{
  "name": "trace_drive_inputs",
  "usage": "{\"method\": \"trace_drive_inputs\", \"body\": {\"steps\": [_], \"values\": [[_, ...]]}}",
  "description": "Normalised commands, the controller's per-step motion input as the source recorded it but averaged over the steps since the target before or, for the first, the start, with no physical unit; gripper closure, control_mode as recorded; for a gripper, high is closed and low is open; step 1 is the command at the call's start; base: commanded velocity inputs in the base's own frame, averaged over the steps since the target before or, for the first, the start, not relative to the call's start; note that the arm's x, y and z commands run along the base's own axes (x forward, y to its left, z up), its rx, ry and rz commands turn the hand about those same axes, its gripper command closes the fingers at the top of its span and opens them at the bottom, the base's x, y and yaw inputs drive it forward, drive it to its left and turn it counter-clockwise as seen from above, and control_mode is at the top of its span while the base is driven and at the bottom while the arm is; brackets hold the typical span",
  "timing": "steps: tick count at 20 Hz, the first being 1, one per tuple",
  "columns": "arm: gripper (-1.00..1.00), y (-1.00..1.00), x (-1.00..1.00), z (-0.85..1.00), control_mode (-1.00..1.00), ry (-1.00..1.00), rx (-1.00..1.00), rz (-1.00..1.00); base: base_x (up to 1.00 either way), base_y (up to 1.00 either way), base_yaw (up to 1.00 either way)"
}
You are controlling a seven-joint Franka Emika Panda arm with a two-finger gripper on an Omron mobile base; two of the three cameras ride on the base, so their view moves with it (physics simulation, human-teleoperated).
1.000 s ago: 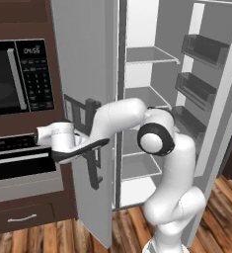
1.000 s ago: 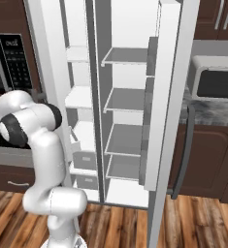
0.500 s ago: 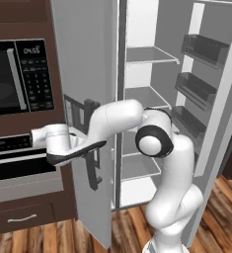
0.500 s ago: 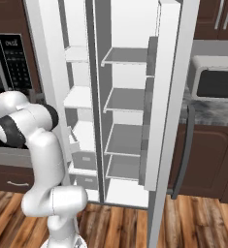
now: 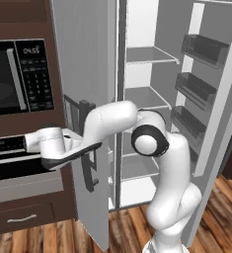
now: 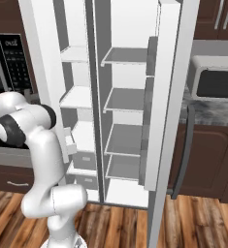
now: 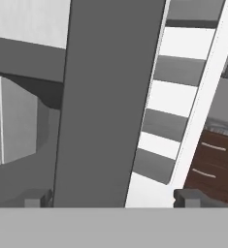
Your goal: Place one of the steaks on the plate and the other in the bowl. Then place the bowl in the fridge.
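The fridge (image 5: 83, 59) stands with both doors open, its white shelves (image 6: 125, 99) bare. My arm reaches left in front of the left door. The gripper (image 5: 90, 148) sits at that door's dark handle (image 5: 88, 173). In the hand view the gripper (image 7: 113, 198) is open, and a broad dark grey upright bar (image 7: 110, 97) of the door rises between its two fingertips, with the fridge shelves (image 7: 159, 123) behind. The jaws hold nothing. The steaks, the plate and the bowl are out of view.
Left of the fridge are a black built-in microwave (image 5: 9, 79), an oven (image 5: 14, 168) and a drawer (image 5: 23, 217). The right door (image 5: 206, 89) with its bins swings out to the right. A counter with a small appliance (image 6: 215, 82) lies further right, above wood floor (image 6: 198, 223).
The jaws have spread wider apart. The hand has drifted slightly left along the left door.
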Motion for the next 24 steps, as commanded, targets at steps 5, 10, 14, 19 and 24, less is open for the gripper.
{"method": "trace_drive_inputs", "body": {"steps": [5,10,14,19,24], "values": [[-1.00,0.00,-0.12,0.00,-1.00,-0.02,-0.02,0.00,0.00,0.00,0.00],[-1.00,0.26,0.00,0.00,-1.00,-0.03,0.00,0.03,0.00,0.00,0.00],[-1.00,0.23,-0.25,0.01,-1.00,-0.03,0.00,0.04,0.00,0.00,0.00],[-1.00,-0.06,-0.95,0.21,-1.00,-0.20,0.00,0.00,0.00,0.00,0.00],[-1.00,-0.70,-1.00,0.42,-1.00,-0.32,0.08,0.03,0.00,0.00,0.00]]}}
